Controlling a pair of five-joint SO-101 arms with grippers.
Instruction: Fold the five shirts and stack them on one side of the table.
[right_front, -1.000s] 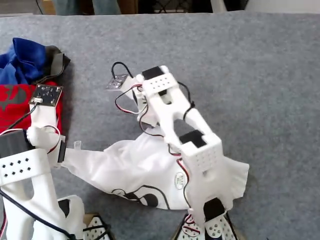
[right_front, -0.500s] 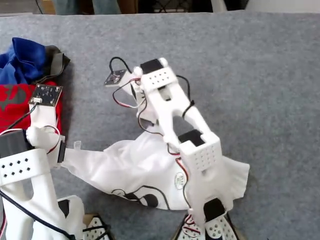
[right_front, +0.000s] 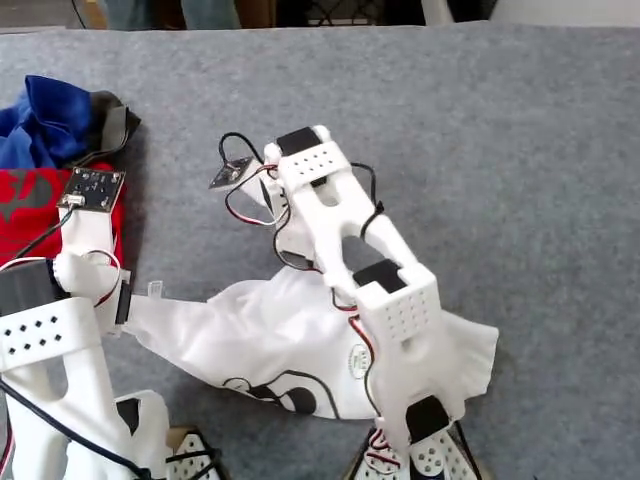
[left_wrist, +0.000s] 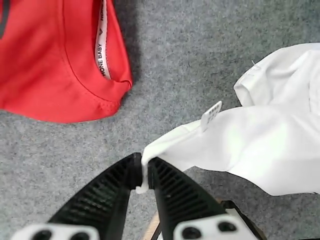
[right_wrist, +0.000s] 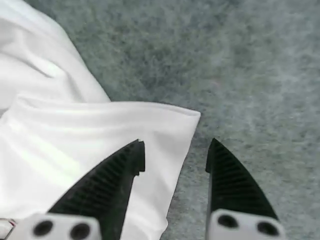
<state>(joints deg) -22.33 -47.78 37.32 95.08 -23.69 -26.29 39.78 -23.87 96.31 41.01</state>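
Nearest the arms' bases, the white shirt (right_front: 265, 340) lies crumpled on the grey table (right_front: 520, 150), with a dark printed outline on its near edge. The left arm (right_front: 50, 340) stands at its left end. The left wrist view shows what the high view leaves unclear: the left gripper (left_wrist: 143, 169) has its black fingers (left_wrist: 112, 187) pressed together on a corner of the white shirt (left_wrist: 260, 145), the cloth pinched between them, and a small white label (left_wrist: 211, 114) sticks up from the hem just beyond.

The right arm (right_front: 385, 285) stretches across the middle of the shirt, and from above its own body covers its fingers. In the right wrist view the right gripper (right_wrist: 176, 149) has its fingers spread: one is over a folded edge of the white shirt (right_wrist: 75, 140), the other over bare table, and nothing is gripped.

Farther off on the left, a red shirt (left_wrist: 50, 60) lies flat beside the left arm, its neckline turned toward the white shirt yet apart from it. Beyond it, at the table's far left, a blue shirt (right_front: 45, 120) is bunched against a dark grey garment (right_front: 115, 118).
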